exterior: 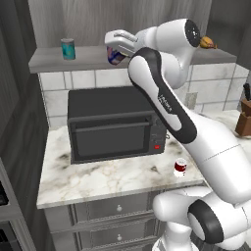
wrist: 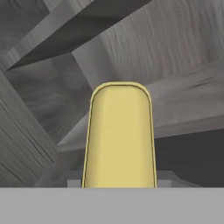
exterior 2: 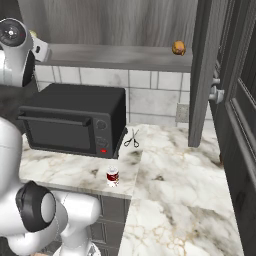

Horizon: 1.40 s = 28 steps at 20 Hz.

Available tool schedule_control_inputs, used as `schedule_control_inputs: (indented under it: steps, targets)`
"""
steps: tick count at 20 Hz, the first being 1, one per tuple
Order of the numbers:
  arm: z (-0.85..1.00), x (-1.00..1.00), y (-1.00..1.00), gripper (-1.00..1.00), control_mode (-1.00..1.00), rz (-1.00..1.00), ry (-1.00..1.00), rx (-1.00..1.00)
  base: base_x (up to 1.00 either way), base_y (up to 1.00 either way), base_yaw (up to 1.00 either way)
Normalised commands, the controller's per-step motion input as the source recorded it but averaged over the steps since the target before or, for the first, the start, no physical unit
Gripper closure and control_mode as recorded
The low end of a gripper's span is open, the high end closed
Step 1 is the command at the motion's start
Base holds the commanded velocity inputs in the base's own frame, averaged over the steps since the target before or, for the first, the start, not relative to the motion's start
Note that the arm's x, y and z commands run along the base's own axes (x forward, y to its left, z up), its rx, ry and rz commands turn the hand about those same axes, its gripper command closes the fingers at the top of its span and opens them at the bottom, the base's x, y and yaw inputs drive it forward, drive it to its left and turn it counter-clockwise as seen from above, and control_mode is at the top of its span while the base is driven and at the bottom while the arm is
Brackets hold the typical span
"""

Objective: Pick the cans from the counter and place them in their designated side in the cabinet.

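Left base view: the tool [exterior: 116,49] is clamped on the small, rigid yellow-topped dark blue can [exterior: 115,57] at the grey cabinet shelf [exterior: 49,59]; it looks light and smooth, best gripped across its sides.

Counter [exterior: 98,179]: white marble, grey veins. Black microwave [exterior: 115,125] sits on it toward 12 o'clock. Red-and-white can [exterior: 180,167] stands upright near the front edge at 4 o'clock from the microwave, apart from it. Scissors [exterior 2: 132,138] lie flat at 3 o'clock just beside the microwave. Cabinet shelf [exterior: 88,61] above: teal can [exterior: 68,49] upright at its 9 o'clock end, brown-orange lumpy food item [exterior 2: 179,48] at 3 o'clock.
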Motion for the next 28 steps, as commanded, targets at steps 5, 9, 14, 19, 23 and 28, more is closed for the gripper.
schedule_control_inputs:
  steps: [5,9,14,19,23,28]
  targets:
    - [0.0,0.18,0.01,1.0,-1.0,0.0,0.0,0.0,0.0,0.0,0.0]
    - [0.0,0.17,0.03,1.0,-1.0,0.0,0.0,0.0,0.0,0.0,0.0]
    - [0.0,0.14,0.03,1.0,-1.0,0.0,-0.01,0.0,0.0,0.0,0.0]
    - [0.0,0.17,0.06,1.0,-1.0,0.0,0.0,0.0,0.0,0.0,0.0]
    - [0.0,0.18,0.05,1.0,-1.0,0.0,0.0,0.0,0.0,0.0,0.0]
    - [0.0,0.18,0.06,1.0,-1.0,0.0,0.0,0.0,0.0,0.0,0.0]
